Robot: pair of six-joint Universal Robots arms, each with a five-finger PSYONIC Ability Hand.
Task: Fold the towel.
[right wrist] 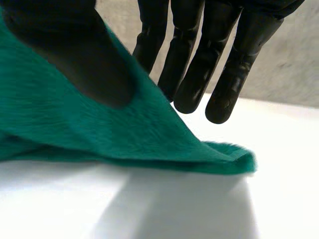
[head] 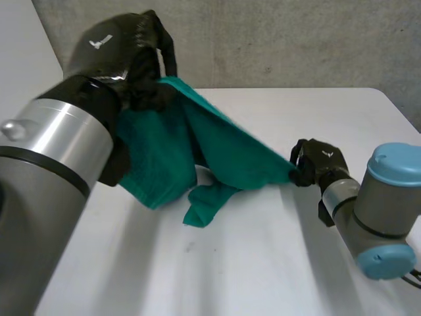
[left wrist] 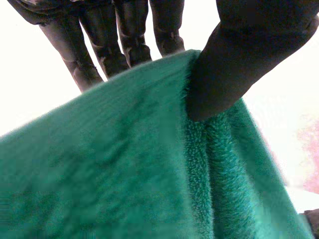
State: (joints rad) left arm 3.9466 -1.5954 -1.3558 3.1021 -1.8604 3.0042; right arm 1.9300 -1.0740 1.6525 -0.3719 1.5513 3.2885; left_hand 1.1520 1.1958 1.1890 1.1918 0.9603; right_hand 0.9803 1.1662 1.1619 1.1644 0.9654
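Pinching towel point(head: 197, 151) at both ends: left hand point(head: 131, 52) raised, right hand point(head: 319, 161) low. Long axis upper-left to centre-right.

No readable text anywhere, towel point(head: 164, 155) included. Only marks: a small white logo on the back of the left hand point(head: 125, 49), no letters legible, and a fainter white mark on the back of the right hand point(head: 320, 161), also illegible.

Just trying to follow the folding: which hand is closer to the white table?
Right. The right hand pinches a corner of the green towel low, just above the table; the left hand pinches another edge, lifted high over the table.
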